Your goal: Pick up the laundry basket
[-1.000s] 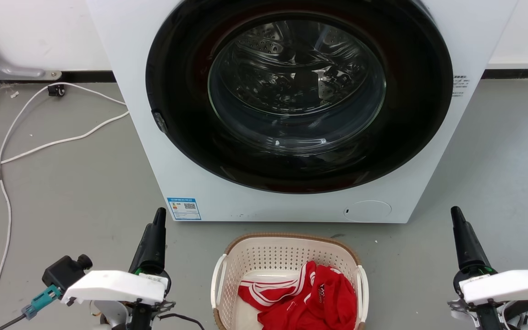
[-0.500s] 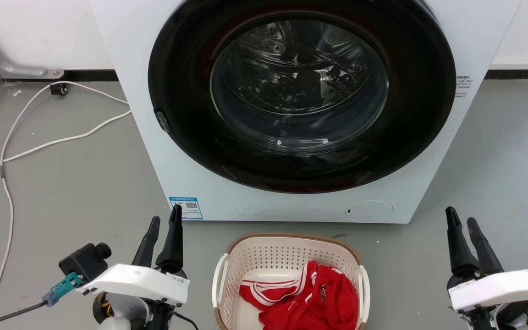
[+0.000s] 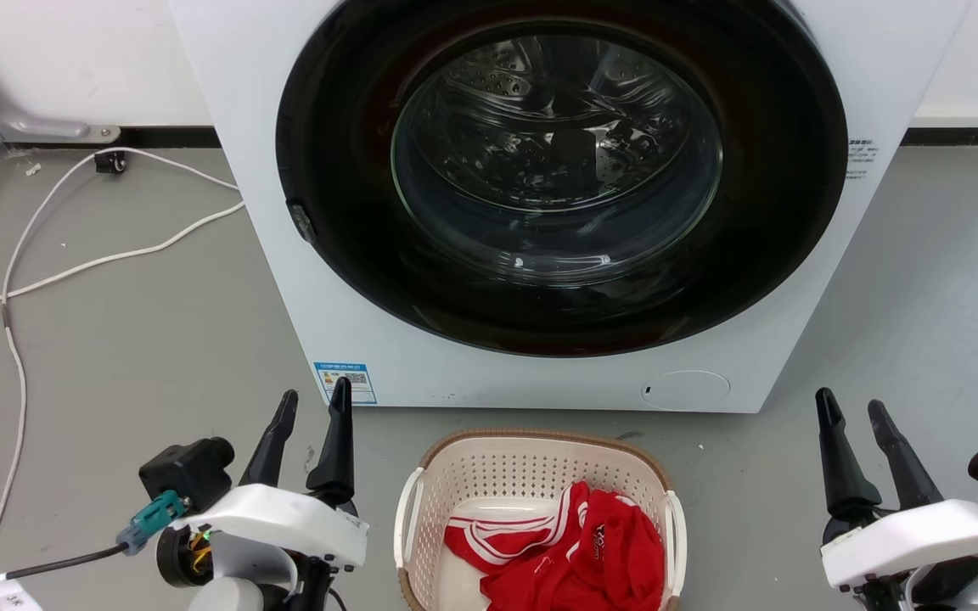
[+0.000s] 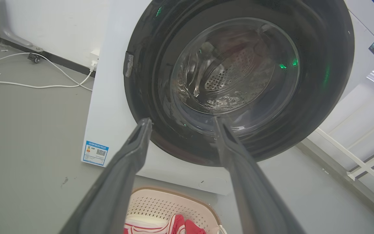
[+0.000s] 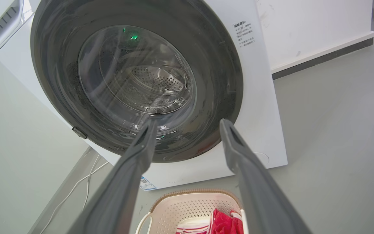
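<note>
Laundry basket point(image 3: 506, 473) sits bottom middle of head view, on floor, near washing machine point(image 3: 285, 280), red clothes point(image 3: 599, 552) inside. Left gripper point(image 3: 315, 390) lower left, right gripper point(image 3: 850, 400) lower right: both spread wide, holding nothing. Danger: one side grabs first, basket tips, clothes fall out.

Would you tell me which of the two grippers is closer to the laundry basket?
The left gripper, just beside the laundry basket; the right gripper stands clearly farther off on its other side.
</note>
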{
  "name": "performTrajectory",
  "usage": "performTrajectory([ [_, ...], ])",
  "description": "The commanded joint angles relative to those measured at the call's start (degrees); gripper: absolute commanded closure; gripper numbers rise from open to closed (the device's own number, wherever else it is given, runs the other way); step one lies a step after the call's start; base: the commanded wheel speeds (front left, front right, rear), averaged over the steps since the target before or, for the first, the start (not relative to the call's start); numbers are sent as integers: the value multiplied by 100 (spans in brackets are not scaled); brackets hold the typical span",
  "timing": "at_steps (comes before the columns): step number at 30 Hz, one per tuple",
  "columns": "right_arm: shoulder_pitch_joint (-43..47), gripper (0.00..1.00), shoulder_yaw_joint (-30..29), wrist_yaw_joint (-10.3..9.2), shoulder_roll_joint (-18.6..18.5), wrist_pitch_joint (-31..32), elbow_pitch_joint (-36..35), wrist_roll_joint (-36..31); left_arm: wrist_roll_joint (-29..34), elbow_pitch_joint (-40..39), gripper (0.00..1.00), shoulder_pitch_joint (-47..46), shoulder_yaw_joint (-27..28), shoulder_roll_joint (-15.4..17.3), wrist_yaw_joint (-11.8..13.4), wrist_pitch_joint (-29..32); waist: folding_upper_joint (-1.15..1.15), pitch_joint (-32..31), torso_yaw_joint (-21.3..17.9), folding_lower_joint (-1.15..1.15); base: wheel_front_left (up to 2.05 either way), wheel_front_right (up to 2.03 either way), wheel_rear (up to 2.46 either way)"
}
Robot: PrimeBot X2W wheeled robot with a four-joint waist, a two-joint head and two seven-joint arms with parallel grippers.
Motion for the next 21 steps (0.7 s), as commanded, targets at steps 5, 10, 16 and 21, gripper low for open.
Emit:
performTrajectory([
  [5,46,0,-23,8,-2,63,-131,-398,412,-2,0,-158,-119,96,81,-106,0,-1,6,0,0,0,0],
  [10,89,0,-55,9,0,122,-163,-704,729,66,0,-163,-228,155,153,-177,0,-7,9,0,0,0,0],
  [16,137,0,-70,10,2,157,-207,-1066,1074,183,0,-185,-341,219,232,-264,0,-6,6,0,0,0,0],
  [21,183,0,-86,10,4,186,-228,-1357,1329,264,0,-186,-418,257,289,-331,0,-11,7,0,0,0,0],
])
